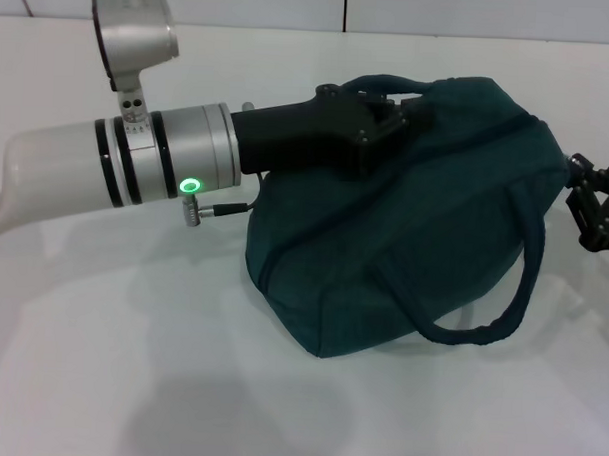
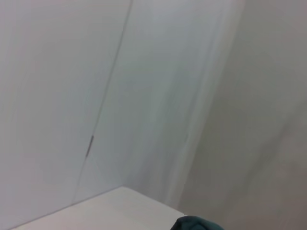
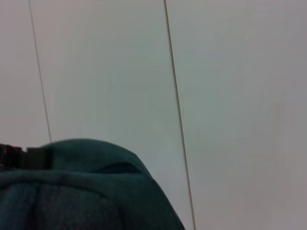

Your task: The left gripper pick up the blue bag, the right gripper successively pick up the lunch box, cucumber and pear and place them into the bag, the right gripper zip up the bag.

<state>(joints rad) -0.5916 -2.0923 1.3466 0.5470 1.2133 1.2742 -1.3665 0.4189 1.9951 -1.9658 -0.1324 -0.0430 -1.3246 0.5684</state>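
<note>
Your left pincer (image 1: 393, 116) reaches across from the left and closes on the top of the blue bag (image 1: 425, 222), which sits on the white surface (image 1: 129, 382) right of centre. Holding it there likely keeps the bag's top steady and up, so the mouth stays reachable for loading or zipping. Your right pincer (image 1: 595, 213) waits just beside the bag's right end; whether it is open or closed, you cannot tell. The bag's mouth looks closed, and the lunch box, cucumber and pear are nowhere in view.
</note>
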